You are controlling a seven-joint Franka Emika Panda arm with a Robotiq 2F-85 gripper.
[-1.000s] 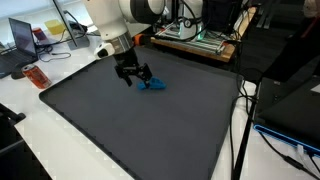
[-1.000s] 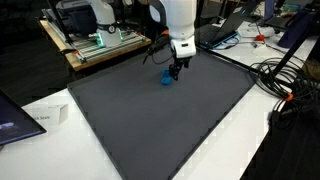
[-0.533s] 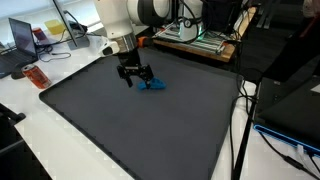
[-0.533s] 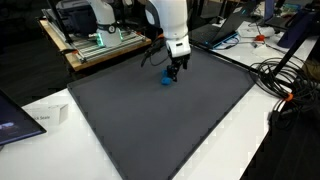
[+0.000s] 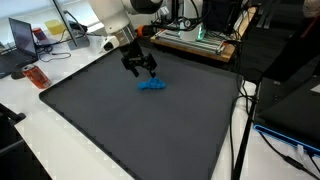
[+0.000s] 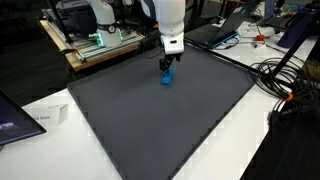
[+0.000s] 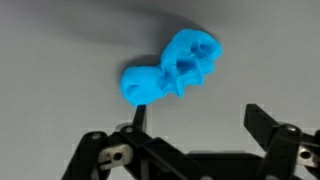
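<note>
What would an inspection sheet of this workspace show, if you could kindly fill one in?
Surface: dark mat lying flat on a white table.
Job's things: blue toy lying on the mat.
Clutter: red can and white box on the table beside the mat.
Grippers: pincer open, hovering just above the toy, not touching it.
Cables: black cables on the table beside the mat.
Surroundings: laptop; bench with electronics.
</note>
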